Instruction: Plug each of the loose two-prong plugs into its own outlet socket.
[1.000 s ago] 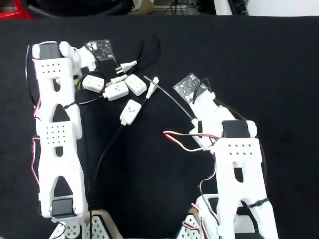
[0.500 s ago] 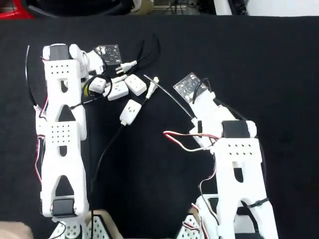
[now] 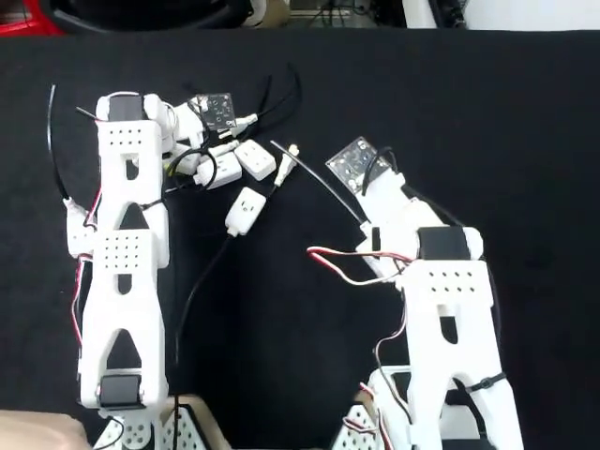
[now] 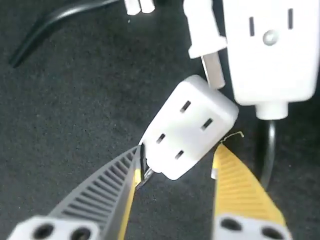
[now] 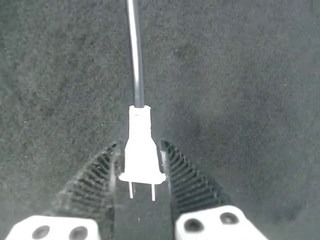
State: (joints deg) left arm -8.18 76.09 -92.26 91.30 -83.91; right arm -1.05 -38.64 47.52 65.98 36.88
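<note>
In the left wrist view a white cube outlet (image 4: 187, 127) with several slots sits between my left gripper's (image 4: 180, 152) fingers, which are part open. From above, the left gripper (image 3: 192, 161) is at the cluster of white outlets (image 3: 255, 157) at the back left. A loose white plug (image 4: 205, 30) lies with its prong against the cube. My right gripper (image 5: 140, 145) is closed around a white two-prong plug (image 5: 140, 155), whose prongs point toward the wrist and whose black cord (image 5: 136, 55) runs away from it. The right arm's wrist (image 3: 354, 161) stands right of the cluster.
A bigger white outlet block (image 4: 270, 50) with a black cord lies beside the cube. Another outlet (image 3: 246, 210) on a long black cord lies nearer the front, and loose plugs (image 3: 286, 169) and cords tangle behind it. The cloth is bare on the right.
My left arm has swung to the right toward the outlet cluster, and the cube outlet has stayed where it lay. The right arm has stayed still.
</note>
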